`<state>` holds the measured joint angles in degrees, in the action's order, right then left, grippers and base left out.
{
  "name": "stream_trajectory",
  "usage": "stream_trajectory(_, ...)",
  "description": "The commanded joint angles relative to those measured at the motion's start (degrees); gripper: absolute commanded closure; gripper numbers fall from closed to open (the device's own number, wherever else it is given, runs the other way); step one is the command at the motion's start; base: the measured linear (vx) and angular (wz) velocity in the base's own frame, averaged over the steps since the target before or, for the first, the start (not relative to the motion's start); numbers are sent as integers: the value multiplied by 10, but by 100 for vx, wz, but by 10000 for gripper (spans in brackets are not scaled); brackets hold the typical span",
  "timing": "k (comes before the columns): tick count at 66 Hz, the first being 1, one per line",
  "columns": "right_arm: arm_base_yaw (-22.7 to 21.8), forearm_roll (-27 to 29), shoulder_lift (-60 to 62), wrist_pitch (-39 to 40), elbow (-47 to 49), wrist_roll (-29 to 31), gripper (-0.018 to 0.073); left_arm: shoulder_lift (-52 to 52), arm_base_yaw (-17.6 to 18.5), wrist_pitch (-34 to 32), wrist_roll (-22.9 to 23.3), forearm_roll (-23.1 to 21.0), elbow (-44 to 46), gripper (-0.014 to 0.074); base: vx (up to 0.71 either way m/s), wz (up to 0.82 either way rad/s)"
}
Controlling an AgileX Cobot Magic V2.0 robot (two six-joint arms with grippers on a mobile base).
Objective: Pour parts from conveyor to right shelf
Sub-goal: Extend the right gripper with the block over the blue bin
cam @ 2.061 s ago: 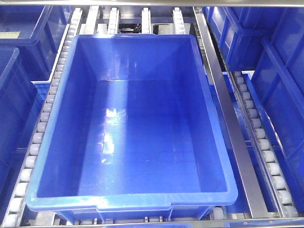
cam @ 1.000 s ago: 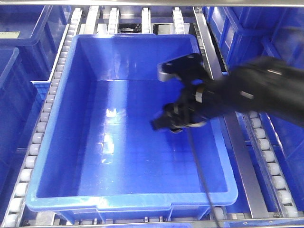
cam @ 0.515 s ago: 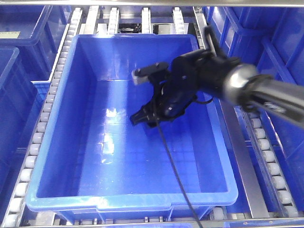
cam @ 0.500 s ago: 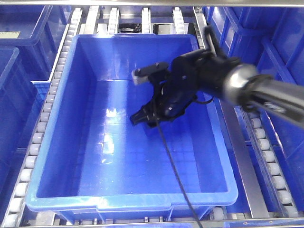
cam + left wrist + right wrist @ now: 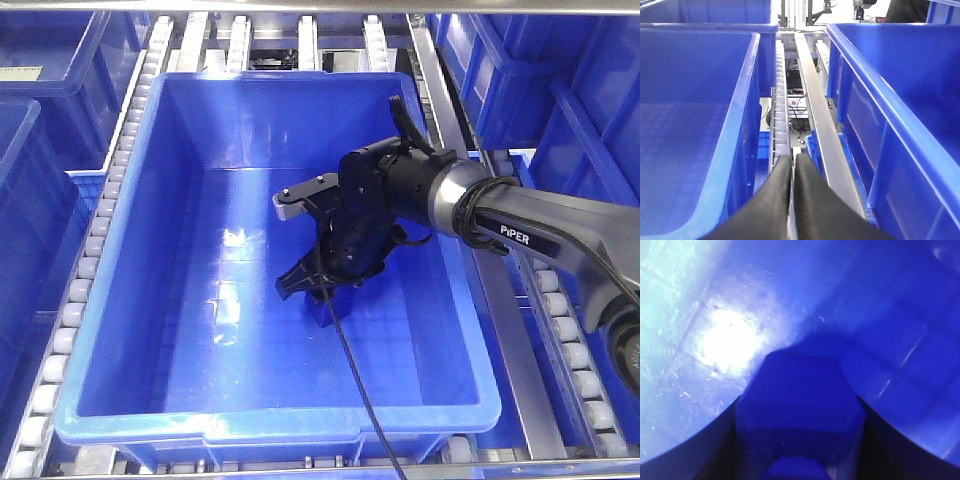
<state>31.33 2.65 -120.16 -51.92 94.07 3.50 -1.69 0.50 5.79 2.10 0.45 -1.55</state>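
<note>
Right gripper (image 5: pixel 305 285) hangs inside the blue tote (image 5: pixel 140 300) on the right shelf (image 5: pixel 495 290), jaws clamped on a blue part (image 5: pixel 797 407). I see my left gripper (image 5: pixel 792 172) with jaws pressed together, holding nothing, over the roller rail (image 5: pixel 781 115).

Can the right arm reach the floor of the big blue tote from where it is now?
Probably yes. The right gripper, shut on the blue part, already hangs inside the open tote above its floor, and nothing lies between them.

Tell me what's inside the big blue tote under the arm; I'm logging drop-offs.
Inside the tote only the right claw shows, shut on a blue part. The visible floor is bare; the claw covers a patch beneath it.
</note>
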Motion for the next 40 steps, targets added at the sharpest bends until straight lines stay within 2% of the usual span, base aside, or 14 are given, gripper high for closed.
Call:
stream_trajectory(1,-1,1,27,13,15,9,452,-9,3,-45,5,-5,11,603,0,0)
stream_trajectory(9,-1,1,27,13,15,9,298,-9,3,-45,5,-5,11,603,0,0)
stream_trajectory(17,-1,1,28,16,15,9,99,-9,3,-45,5,-5,11,603,0,0)
stream_trajectory(24,-1,3,33,24,15,9,-18,-9,3,-45,5,-5,11,603,0,0)
stream_trajectory(31,-1,8,48,49,15,10,-65,-9,3,-45,5,-5,11,603,0,0)
stream_trajectory(40,-1,16,71,96,11,16,-50,-9,3,-45,5,-5,11,603,0,0)
